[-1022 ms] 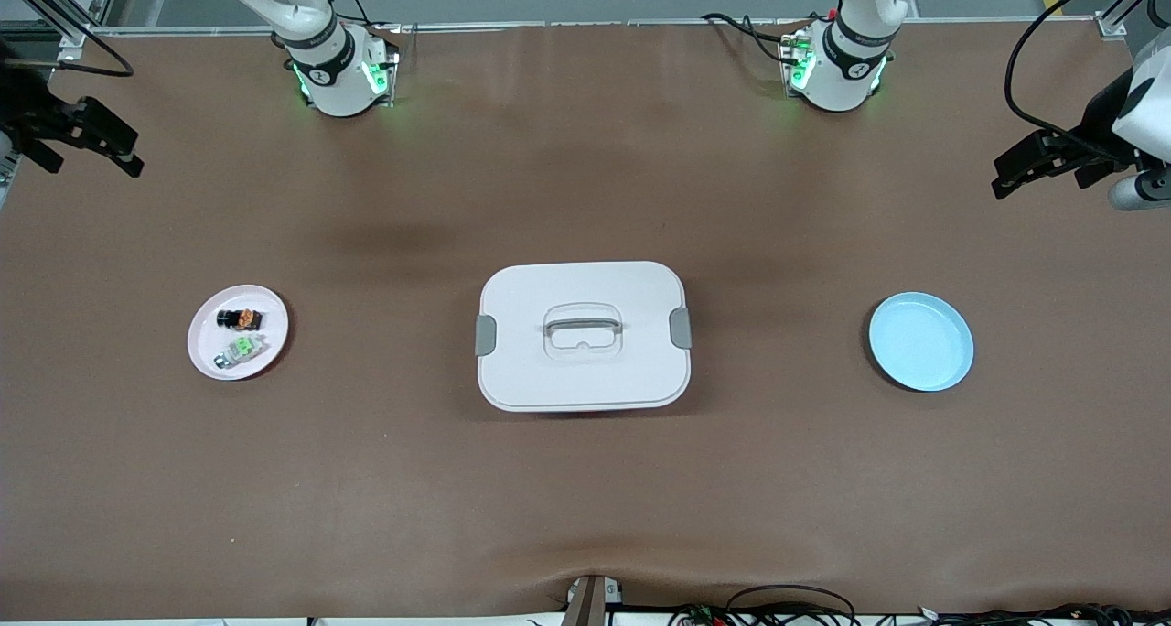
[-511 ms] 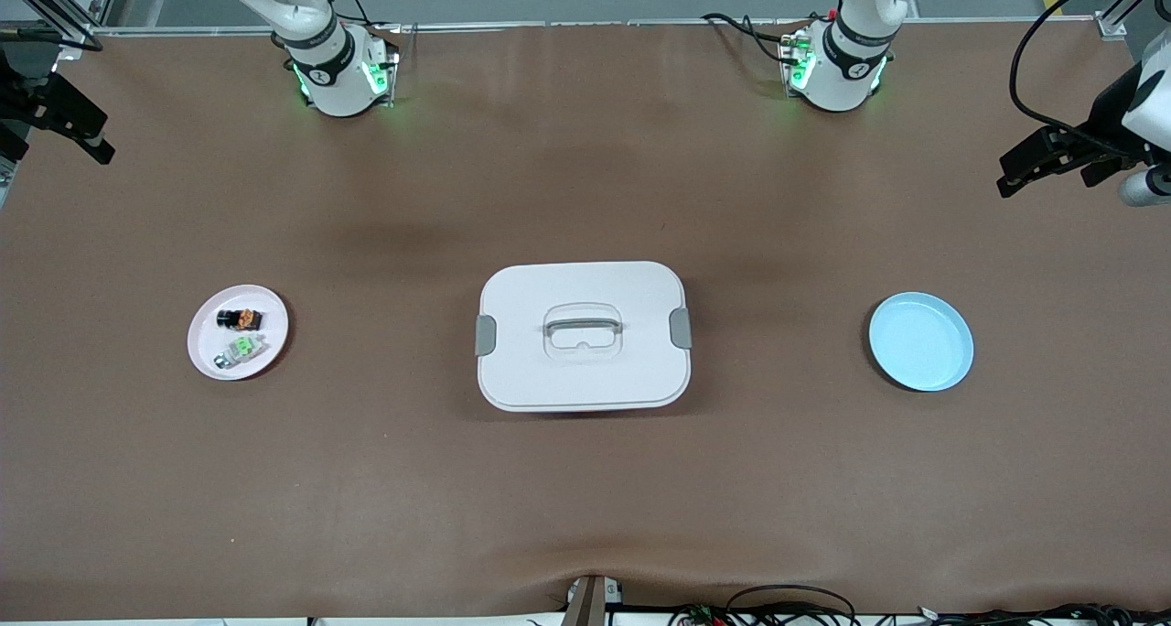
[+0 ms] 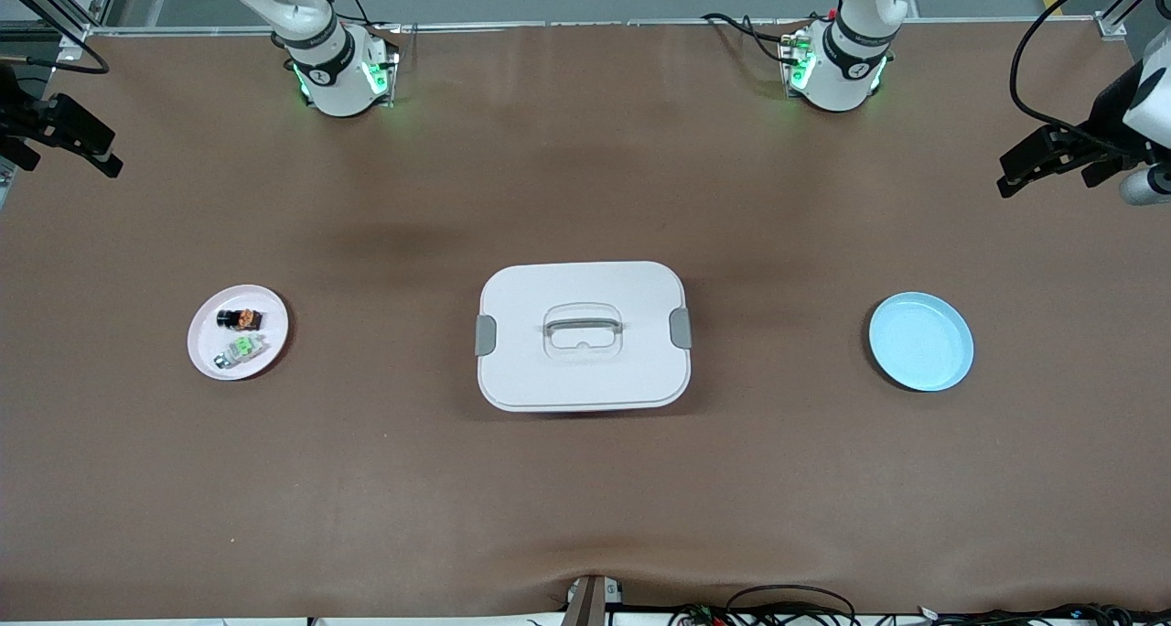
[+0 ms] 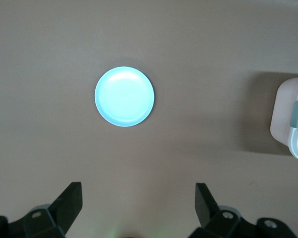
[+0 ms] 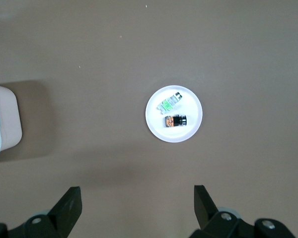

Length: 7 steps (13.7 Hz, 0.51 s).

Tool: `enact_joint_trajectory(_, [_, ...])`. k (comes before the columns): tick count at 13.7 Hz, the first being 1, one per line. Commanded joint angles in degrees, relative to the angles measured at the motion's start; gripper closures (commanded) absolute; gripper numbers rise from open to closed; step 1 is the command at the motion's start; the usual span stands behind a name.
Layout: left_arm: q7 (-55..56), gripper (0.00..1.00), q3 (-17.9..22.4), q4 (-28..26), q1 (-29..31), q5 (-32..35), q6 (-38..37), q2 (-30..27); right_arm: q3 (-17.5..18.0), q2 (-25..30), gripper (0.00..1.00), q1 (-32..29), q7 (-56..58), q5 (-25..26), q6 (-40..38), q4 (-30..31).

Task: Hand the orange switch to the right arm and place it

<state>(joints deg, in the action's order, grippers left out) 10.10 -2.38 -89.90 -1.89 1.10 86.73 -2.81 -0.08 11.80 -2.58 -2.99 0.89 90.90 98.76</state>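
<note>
Switch (image 3: 240, 318), the orange one, lies on a pale pink plate (image 3: 208, 338) toward the right arm's end of the brown tabletop (image 3: 585, 498). Just beside it on the same plate, nearer the front camera, lies a green-topped part (image 3: 241, 349). A white lidded box (image 3: 583, 335) sits mid-tabletop, and a blue plate (image 3: 920, 341) lies toward the left arm's end. The right gripper (image 3: 87, 145) hangs high over its edge of the tabletop, well apart from the pink plate. The left gripper (image 3: 1038, 164) hangs high over its own end; from up front I cannot tell how either one's fingers stand.

Left wrist view: the left gripper (image 4: 136, 206) has its fingers (image 4: 69, 201) spread wide with nothing between them, looking down on the blue plate (image 4: 124, 96). A corner of the box (image 4: 293, 124) shows at the edge.

Right wrist view: the right gripper (image 5: 136, 208) has its fingers (image 5: 68, 204) wide apart too, holding nothing. Below it lies the pink plate (image 5: 159, 130) with the switch (image 5: 176, 121) and the green-topped part (image 5: 169, 103) side by side, not touching. The box (image 5: 5, 119) peeks in at the edge.
</note>
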Motion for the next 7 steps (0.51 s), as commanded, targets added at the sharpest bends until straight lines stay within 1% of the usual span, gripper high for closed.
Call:
enact_joint_trajectory(1, [-0.88,0.0,-0.51,2.98,-0.92,0.22,-1.39,1.75,0.17,-0.55,0.0,-0.67,-0.96,-0.8,-2.13,-1.47])
enact_joint_trajectory(7, [-0.88,0.0,-0.78,3.95,-1.28,0.13,-2.44,2.28,0.26,-0.55,0.0,-0.76,-0.96,-0.89,-2.13,-1.38])
